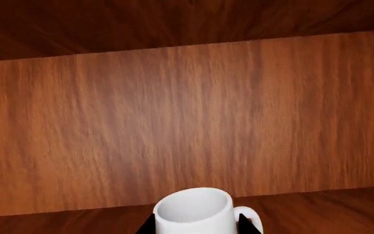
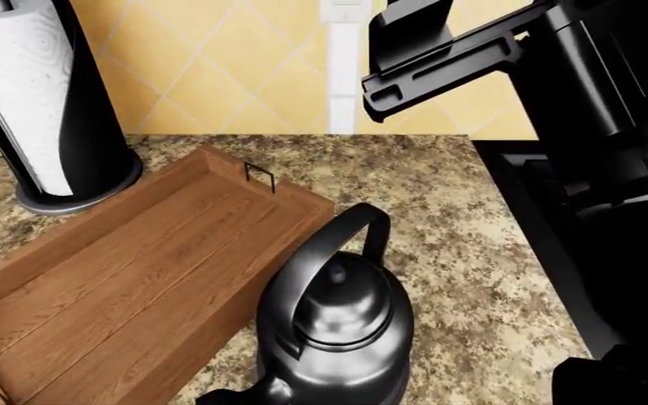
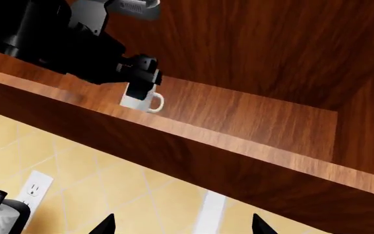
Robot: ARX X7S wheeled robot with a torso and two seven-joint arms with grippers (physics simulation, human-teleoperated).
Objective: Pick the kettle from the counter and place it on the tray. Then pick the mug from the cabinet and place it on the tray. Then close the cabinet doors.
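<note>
Notably, no brand mark, label or legible writing shows on any object in the three views. Small plain white cylindrical mug (image 1: 196, 212) with one loop handle stands upright on the reddish-brown wooden cabinet shelf (image 3: 252, 114), mouth open upward, interior appearing empty, handle turned to one side. Left gripper (image 3: 137, 83), black, reaches into the cabinet at the end of a raised black arm; in the left wrist view a dark fingertip (image 1: 244, 220) shows at either side of the mug body, so the jaws straddle it, but contact cannot be confirmed: whether they are clamped or merely apart around it, I cannot tell. Right gripper (image 3: 181, 225) hangs below the shelf front, facing the yellow diamond-tiled wall (image 2: 189, 67); only its two black tips show, spread well apart with nothing between them. Glossy black-silver metal kettle (image 2: 336, 325), rounded body, tall arched handle, knobbed lid, stands upright on the beige-brown speckled granite-look counter (image 2: 448, 219), just beside the long side of the rectangular brown wooden plank tray (image 2: 132, 261), outside it. Tray interior shows bare planks; a small black wire handle sits at its far short end. Black paper-towel holder (image 2: 88, 126) with a white roll stands on the counter behind the tray.
</note>
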